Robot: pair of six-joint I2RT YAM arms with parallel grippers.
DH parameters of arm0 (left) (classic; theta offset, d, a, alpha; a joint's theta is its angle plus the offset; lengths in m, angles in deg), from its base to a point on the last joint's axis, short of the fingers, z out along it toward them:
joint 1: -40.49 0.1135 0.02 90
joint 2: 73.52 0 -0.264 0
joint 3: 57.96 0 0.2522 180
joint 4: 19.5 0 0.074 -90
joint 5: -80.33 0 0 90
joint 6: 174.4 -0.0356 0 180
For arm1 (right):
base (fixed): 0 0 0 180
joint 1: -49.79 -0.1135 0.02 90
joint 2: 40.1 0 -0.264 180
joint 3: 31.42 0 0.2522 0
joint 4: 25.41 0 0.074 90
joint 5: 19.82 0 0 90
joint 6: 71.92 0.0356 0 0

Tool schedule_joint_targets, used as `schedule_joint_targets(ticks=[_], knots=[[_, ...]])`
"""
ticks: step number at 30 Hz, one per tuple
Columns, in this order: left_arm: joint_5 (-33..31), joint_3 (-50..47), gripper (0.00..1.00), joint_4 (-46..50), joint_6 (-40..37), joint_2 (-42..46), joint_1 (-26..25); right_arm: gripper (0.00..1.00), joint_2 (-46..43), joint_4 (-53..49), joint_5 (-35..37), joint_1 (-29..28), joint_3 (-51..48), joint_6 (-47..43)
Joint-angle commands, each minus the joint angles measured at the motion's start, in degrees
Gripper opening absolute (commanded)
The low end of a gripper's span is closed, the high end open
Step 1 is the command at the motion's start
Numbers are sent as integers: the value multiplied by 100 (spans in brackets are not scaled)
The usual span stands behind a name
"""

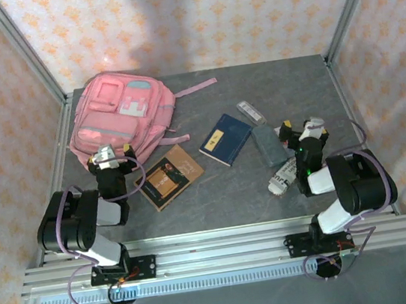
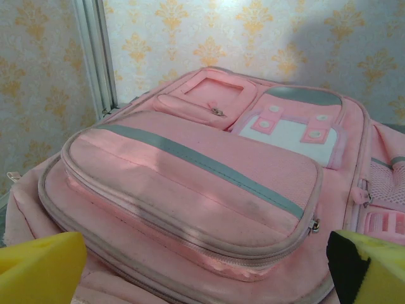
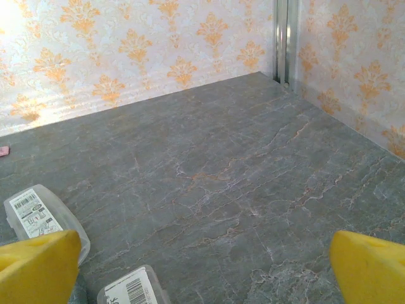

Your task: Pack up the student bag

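The student bag (image 1: 119, 118) is laid on the grey marbled worktop (image 1: 224, 194), patterned wallpaper (image 1: 206, 15) behind it; left pincer (image 1: 110, 156) and right pincer (image 1: 302, 129) are held apart.

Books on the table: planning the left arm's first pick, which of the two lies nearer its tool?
The brown softcover book, just right of the left tool; the dark blue book lies farther right.

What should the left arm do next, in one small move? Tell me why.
Probably ease the open left gripper toward the zipper pull on the front pocket of the student bag. That pocket looks zipped shut, the gripper sits just short of it, and the blue book and brown book lie outside the bag on the table.
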Motion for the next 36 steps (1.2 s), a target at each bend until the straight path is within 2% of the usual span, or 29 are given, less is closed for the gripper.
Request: schedule_joint_targets(ticks=[1,29,31,32,34,36], knots=[[67,80,99,36,72,79,20,100,-49,113,110,-9,26,43],[13,88,99,20,82,95,43,100,-78,140,155,-9,24,46],[-514,243,99,481,201,384,-23,100,-460,-736,186,-18,316,42],[-697,439,99,1017,260,604,-37,100,-744,-1340,89,-25,562,-5],[-878,746,99,1789,296,916,-50,100,-1128,-2051,41,-62,921,91],[-1052,926,99,2410,568,1311,-54,100,-1455,-2550,-300,-75,1276,369]])
